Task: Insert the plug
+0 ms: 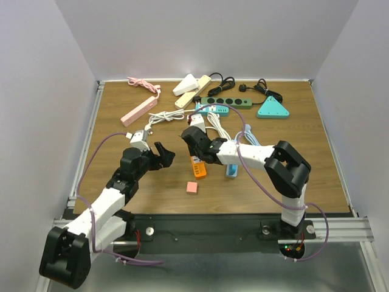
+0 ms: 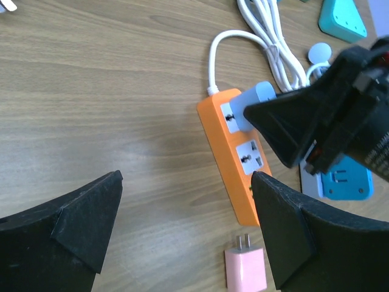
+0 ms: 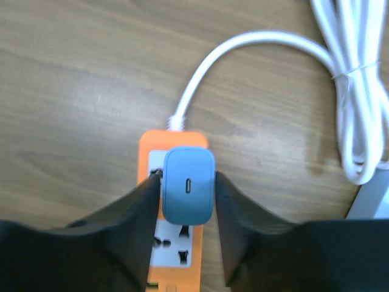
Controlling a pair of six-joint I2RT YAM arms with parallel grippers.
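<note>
Here's my right hand [image 3: 187, 176] with the plug [image 3: 188, 185] between its fingers, right on the socket at the cord end of the power strip [image 3: 173, 252], in the middle of the worktop [image 1: 273, 176]. The cord [image 2: 211, 64] runs off behind the strip to a coil on the right. My left hand [image 2: 186, 175] hangs left of the strip, and a small adapter [image 2: 245, 267] lies just in front of its near end.

You have a slate-blue plug [image 3: 188, 185], an orange power strip [image 2: 223, 161] with white socket faces and a white cable [image 3: 243, 48], and a pale pink charger [image 2: 245, 271]. Your table [image 2: 91, 91] is brown wood grain; also a teal strip [image 1: 272, 109], a dark green strip [image 1: 226, 101] and a pink strip [image 1: 138, 111].
</note>
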